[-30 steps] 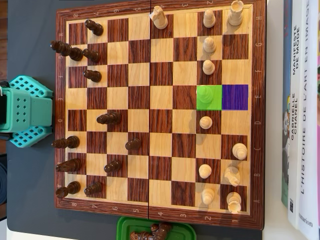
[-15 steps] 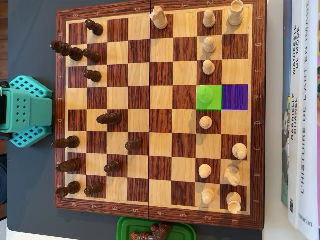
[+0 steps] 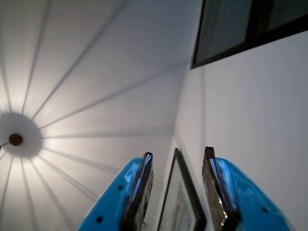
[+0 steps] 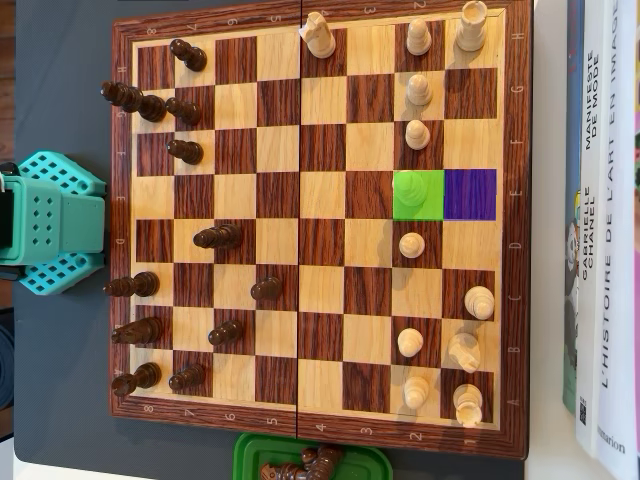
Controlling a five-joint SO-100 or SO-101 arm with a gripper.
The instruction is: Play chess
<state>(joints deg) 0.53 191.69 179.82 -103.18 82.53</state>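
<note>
In the wrist view my gripper (image 3: 178, 153) points up at the ceiling and a wall. Its blue jaws stand apart with nothing between them. In the overhead view the wooden chessboard (image 4: 318, 425) fills the middle. Several dark pieces (image 4: 216, 237) stand on its left half and several white pieces (image 4: 411, 245) on its right half. One square is tinted green (image 4: 418, 195), with a faint round piece shape on it, and the square to its right is tinted purple (image 4: 470, 195). Only the arm's teal base (image 4: 55, 222) shows left of the board; the gripper is out of that view.
A green tray (image 4: 250, 455) holding dark pieces sits at the board's bottom edge. Books (image 4: 600, 230) lie along the right side. A ceiling lamp (image 3: 15, 139), a framed picture (image 3: 180, 202) and a dark window (image 3: 240, 24) show in the wrist view.
</note>
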